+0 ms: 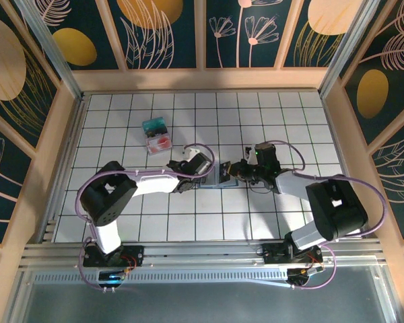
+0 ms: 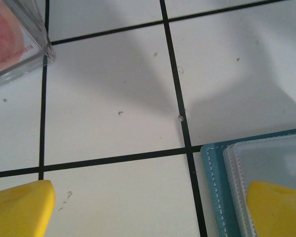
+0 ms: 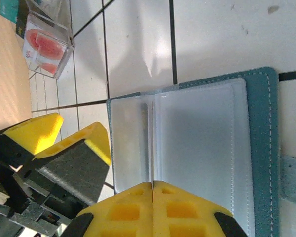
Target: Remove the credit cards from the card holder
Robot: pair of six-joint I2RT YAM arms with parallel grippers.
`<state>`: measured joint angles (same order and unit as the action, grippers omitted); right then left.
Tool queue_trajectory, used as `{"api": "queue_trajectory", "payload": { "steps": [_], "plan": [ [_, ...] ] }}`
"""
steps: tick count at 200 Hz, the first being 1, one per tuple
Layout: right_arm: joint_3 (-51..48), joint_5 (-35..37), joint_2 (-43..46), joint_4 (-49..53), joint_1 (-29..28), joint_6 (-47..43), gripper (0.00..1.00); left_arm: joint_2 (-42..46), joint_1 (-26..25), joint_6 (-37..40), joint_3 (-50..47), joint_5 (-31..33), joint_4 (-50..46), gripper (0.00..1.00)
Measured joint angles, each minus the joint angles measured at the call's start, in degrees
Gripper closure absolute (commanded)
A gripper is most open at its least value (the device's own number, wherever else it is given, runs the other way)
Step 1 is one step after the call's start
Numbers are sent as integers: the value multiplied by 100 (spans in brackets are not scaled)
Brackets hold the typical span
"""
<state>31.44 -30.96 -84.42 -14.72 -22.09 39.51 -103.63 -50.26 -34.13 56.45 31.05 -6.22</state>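
Two grippers at holder (image 3: 260, 148): R gripper (image 3: 153, 191) pinched shut on an upright dark card, which runs straight ahead of tips; L gripper (image 2: 148, 210) wide, one tip over holder corner.

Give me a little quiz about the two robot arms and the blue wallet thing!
1. True or false: the card holder lies open on the tiled table.
2. The teal and pink pile is: A) apart from the holder, B) inside it, C) on top of it.
3. Fill in: the left gripper is ___ (open or shut).
Key: 1 true; 2 A; 3 open.
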Motion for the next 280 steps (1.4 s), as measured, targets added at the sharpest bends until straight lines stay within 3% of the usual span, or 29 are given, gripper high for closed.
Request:
{"api": "queue_trajectory", "payload": {
  "steps": [34,68,134,171,213,248,280],
  "plan": [
    [2,192,380,358,4,-293,100,584,59,4,-221,-98,262,1],
    [46,308,826,684,17,-750,100,1279,326,267,-492,-584,868,1],
    [260,-153,1510,911,26,-1781,100,2000,859,1620,-717,-2524,1792,2],
    [293,-686,1705,922,26,-2170,100,2138,1067,2452,-717,-3847,1838,7],
    [295,-1261,1875,920,7,-2444,100,2133,1128,3276,-629,-5075,1453,22],
    [350,-1480,1891,951,-157,-2660,100,2098,1128,3713,-374,-5735,1200,26],
    [535,-1591,1891,1045,-291,-2887,100,1993,1128,4035,-238,-6146,992,37]
  ]
}}
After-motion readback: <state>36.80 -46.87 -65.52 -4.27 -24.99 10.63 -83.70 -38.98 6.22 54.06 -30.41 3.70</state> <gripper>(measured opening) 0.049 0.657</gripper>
